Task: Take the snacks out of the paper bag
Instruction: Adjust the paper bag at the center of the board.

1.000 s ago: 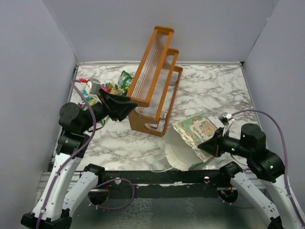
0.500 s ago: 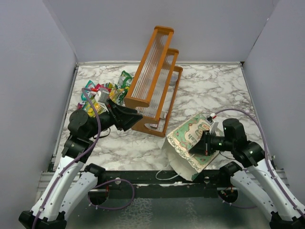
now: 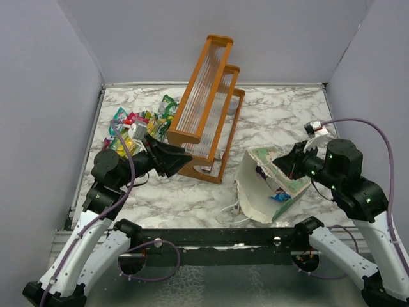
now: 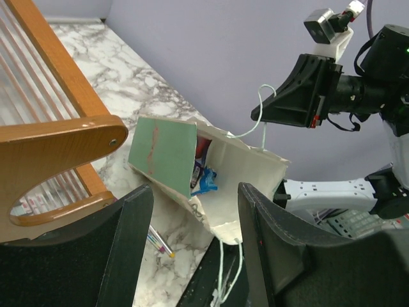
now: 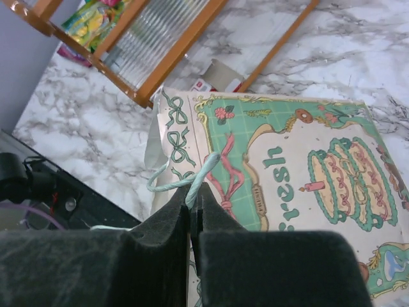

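Observation:
The mint-green paper bag hangs tilted at the front right, its cream mouth facing left. My right gripper is shut on its cord handle above the printed face and holds the bag up. Inside the mouth a blue packet and a dark red one show; the left wrist view shows the blue packet too. Several snacks lie piled at the back left. My left gripper is open and empty beside the rack, pointing at the bag.
The orange slatted rack stands in the middle between the two arms, close to my left gripper. Marker pens lie on the marble by the rack's foot. The bag's second handle trails by the front rail.
My right gripper has gone up and to the right with the handle, tipping the bag so that its mouth and the packets inside show. My left gripper has moved slightly down and toward the front.

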Motion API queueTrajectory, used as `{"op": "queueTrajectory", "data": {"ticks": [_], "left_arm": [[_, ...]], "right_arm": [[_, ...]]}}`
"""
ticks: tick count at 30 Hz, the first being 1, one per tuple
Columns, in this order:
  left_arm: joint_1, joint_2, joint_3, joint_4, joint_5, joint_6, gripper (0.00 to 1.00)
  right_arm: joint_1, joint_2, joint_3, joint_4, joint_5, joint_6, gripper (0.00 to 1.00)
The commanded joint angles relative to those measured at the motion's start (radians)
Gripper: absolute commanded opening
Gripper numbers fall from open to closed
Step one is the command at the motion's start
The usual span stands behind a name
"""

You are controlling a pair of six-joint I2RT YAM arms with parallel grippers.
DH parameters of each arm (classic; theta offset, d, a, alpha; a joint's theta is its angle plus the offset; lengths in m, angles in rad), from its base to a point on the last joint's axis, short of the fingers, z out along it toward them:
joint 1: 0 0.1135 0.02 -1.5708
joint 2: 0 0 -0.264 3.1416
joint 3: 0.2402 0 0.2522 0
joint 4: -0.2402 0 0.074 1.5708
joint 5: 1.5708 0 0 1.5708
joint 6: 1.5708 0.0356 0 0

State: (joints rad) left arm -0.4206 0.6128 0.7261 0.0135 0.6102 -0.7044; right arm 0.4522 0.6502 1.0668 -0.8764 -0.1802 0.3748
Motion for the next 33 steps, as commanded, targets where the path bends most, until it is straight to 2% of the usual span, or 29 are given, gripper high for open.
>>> {"op": "queueTrajectory", "data": {"ticks": [1, 2, 3, 4, 5, 7, 9, 12, 15, 18, 20, 23, 25, 26, 30, 33], "left_arm": [[-0.004, -0.029, 0.02, -0.013, -0.042, 0.03, 0.58], [-0.004, -0.028, 0.01, -0.001, -0.035, 0.021, 0.58], [-0.003, -0.029, 0.0, 0.01, -0.03, 0.011, 0.58], [-0.003, -0.03, -0.006, 0.016, -0.029, 0.007, 0.58], [-0.004, -0.031, -0.006, 0.014, -0.03, 0.008, 0.58], [-0.003, -0.033, 0.008, -0.013, -0.038, 0.03, 0.58], [-0.003, -0.027, 0.021, -0.035, -0.044, 0.045, 0.58], [-0.006, -0.007, 0.011, -0.002, -0.02, 0.023, 0.58], [-0.019, -0.002, -0.01, 0.034, -0.035, -0.002, 0.57], [-0.048, -0.014, -0.034, 0.079, -0.056, -0.038, 0.56], [-0.084, -0.016, -0.069, 0.124, -0.075, -0.072, 0.56], [-0.213, 0.01, -0.109, 0.15, -0.152, -0.065, 0.56], [-0.359, 0.04, -0.116, 0.144, -0.263, -0.015, 0.56], [-0.478, 0.053, -0.109, 0.132, -0.337, 0.022, 0.56], [-0.802, 0.144, -0.057, 0.071, -0.644, 0.168, 0.55], [-0.941, 0.182, -0.044, 0.078, -0.802, 0.229, 0.54]], "right_arm": [[0.002, 0.042, -0.093, 0.009, -0.307, -0.106, 0.02], [0.002, 0.057, -0.181, 0.072, -0.564, -0.056, 0.02], [0.003, 0.079, -0.319, 0.176, -0.793, 0.06, 0.02], [0.009, 0.087, -0.452, 0.309, -0.939, 0.182, 0.02], [0.022, 0.07, -0.513, 0.341, -0.95, 0.193, 0.02], [0.026, -0.031, -0.46, 0.227, -0.831, 0.08, 0.02], [0.026, -0.086, -0.357, 0.208, -0.767, 0.041, 0.02], [0.026, -0.073, -0.206, 0.149, -0.553, -0.001, 0.02], [0.026, -0.039, -0.132, 0.079, -0.312, -0.017, 0.02], [0.026, -0.044, -0.107, 0.074, -0.185, -0.064, 0.02], [0.026, -0.054, -0.103, 0.094, -0.163, -0.086, 0.02], [0.026, -0.073, -0.125, 0.116, -0.202, -0.125, 0.02], [0.026, -0.092, -0.15, 0.121, -0.238, -0.137, 0.02], [0.026, -0.103, -0.169, 0.127, -0.272, -0.143, 0.02], [0.026, -0.075, -0.19, 0.115, -0.541, -0.182, 0.02], [0.026, -0.016, -0.209, 0.016, -0.701, -0.207, 0.02]]}}
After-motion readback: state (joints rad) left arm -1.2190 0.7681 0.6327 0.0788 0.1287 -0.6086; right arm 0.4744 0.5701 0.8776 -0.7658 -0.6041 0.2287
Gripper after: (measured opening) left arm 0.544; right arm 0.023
